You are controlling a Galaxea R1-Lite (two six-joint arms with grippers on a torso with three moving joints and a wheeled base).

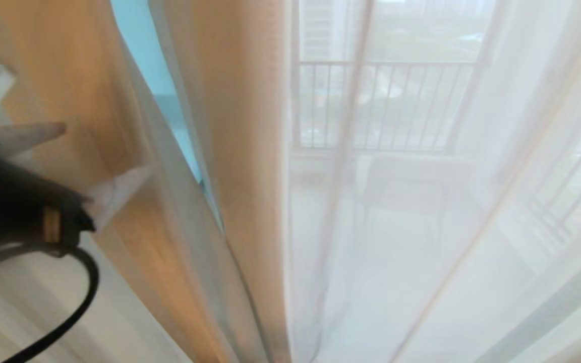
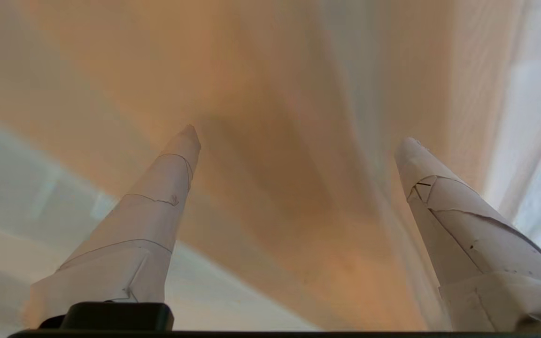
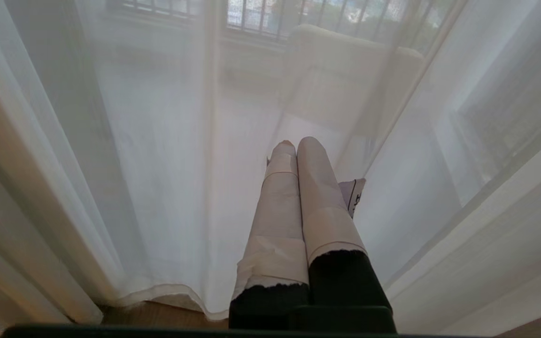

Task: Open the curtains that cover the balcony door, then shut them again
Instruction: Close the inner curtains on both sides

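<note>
Closest to us, our left gripper [image 1: 106,166] reaches in from the left edge of the head view, its taped fingers [image 2: 167,188] spread wide and holding nothing, pointed at the beige drape [image 1: 240,126]. Our right gripper [image 3: 296,145] hangs low with its fingers pressed together, empty, just before the curtains [image 1: 421,201]. These sheer folds hang drawn across the balcony door [image 1: 295,75], whose railing [image 1: 386,63] shows through beyond.
</note>
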